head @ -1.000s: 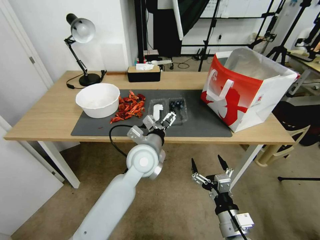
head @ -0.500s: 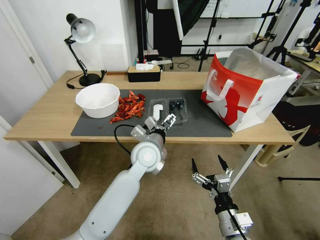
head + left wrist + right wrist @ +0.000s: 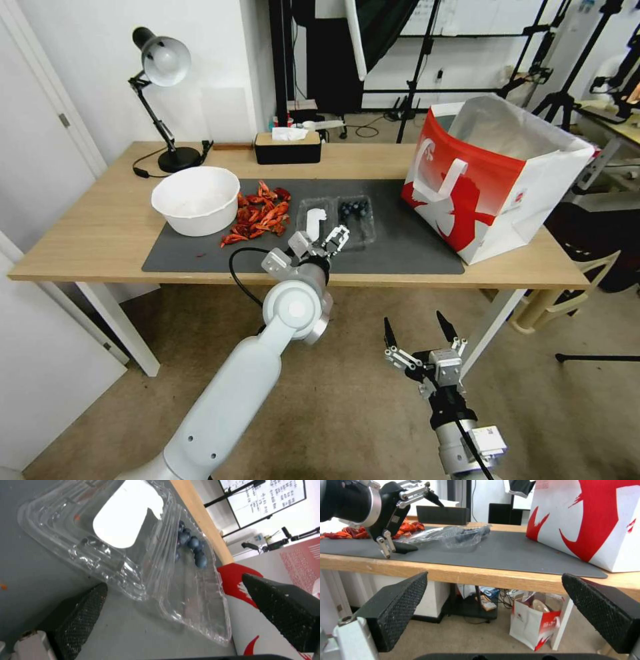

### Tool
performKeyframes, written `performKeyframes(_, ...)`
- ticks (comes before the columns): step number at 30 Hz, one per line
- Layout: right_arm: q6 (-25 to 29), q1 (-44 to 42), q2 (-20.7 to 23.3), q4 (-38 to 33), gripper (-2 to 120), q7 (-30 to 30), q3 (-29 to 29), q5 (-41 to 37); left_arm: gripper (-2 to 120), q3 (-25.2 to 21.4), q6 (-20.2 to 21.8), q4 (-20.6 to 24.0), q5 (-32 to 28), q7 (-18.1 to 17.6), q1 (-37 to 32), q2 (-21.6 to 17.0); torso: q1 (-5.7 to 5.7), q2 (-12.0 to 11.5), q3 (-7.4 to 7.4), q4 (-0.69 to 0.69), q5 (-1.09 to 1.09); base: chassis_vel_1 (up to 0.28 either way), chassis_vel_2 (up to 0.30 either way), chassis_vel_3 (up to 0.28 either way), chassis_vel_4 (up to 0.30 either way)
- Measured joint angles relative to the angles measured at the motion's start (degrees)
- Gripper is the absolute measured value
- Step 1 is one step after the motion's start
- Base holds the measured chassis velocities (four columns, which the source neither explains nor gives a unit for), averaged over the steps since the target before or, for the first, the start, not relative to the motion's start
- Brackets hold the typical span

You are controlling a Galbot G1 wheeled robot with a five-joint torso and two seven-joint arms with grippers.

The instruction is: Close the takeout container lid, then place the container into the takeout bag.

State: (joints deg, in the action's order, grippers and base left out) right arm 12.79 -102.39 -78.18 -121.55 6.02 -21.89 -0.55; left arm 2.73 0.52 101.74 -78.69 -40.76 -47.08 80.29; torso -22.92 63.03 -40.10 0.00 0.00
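Observation:
The takeout container (image 3: 337, 220) lies open on the grey mat, a clear clamshell with blueberries (image 3: 193, 547) in its right half. Its lid (image 3: 315, 221), the half with the white label (image 3: 126, 527), lies flat to the left of the berry half. My left gripper (image 3: 321, 239) is open at the container's near edge, one finger low on the mat, the other raised; the left wrist view shows the clamshell just beyond my left gripper (image 3: 180, 605). The takeout bag (image 3: 487, 180) stands open at the mat's right end. My right gripper (image 3: 419, 330) is held open in front of the table's front edge.
A white bowl (image 3: 196, 199) and a pile of red shells (image 3: 260, 213) sit left of the container. A black tissue box (image 3: 287, 147) and desk lamp (image 3: 163, 100) stand at the back. Bare mat (image 3: 400, 247) lies between container and bag.
My left arm's elbow has moved forward a little, and its gripper has shifted slightly left at the container's near edge. The right arm has not moved.

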Motion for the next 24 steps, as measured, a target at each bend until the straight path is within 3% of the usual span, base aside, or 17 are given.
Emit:
performKeyframes(8, 0.00, -0.30, -0.36, 0.15, 100, -0.02, 0.16, 0.48, 100, -0.55, -2.12, -0.70, -0.37, 2.98, -0.25, 0.62, 0.00, -0.01, -0.01, 0.00, 0.00, 0.000, 0.000, 0.000, 0.000)
performKeyframes(14, 0.15, -0.63, -0.58, 0.22, 100, -0.07, 0.19, 0.81, 100, -0.13, -4.44, -0.32, 1.13, 7.56, -1.21, 0.49, 0.00, 0.00, 0.00, 0.00, 0.01, 0.000, 0.000, 0.000, 0.000)
performKeyframes(18, 0.24, -0.84, -0.78, 0.22, 100, -0.10, 0.23, 0.99, 100, 0.70, -5.19, -0.16, 5.13, 10.51, -1.73, -0.11, 0.01, 0.00, 0.00, 0.00, 0.00, 0.000, 0.000, 0.000, 0.000)
performKeyframes(24, 0.45, -1.07, -1.08, 0.15, 100, -0.16, 0.34, 1.32, 100, 2.13, -6.72, -1.42, 17.69, 17.21, -2.48, -1.77, 0.01, 0.01, 0.00, 0.00, 0.00, 0.000, 0.000, 0.000, 0.000)
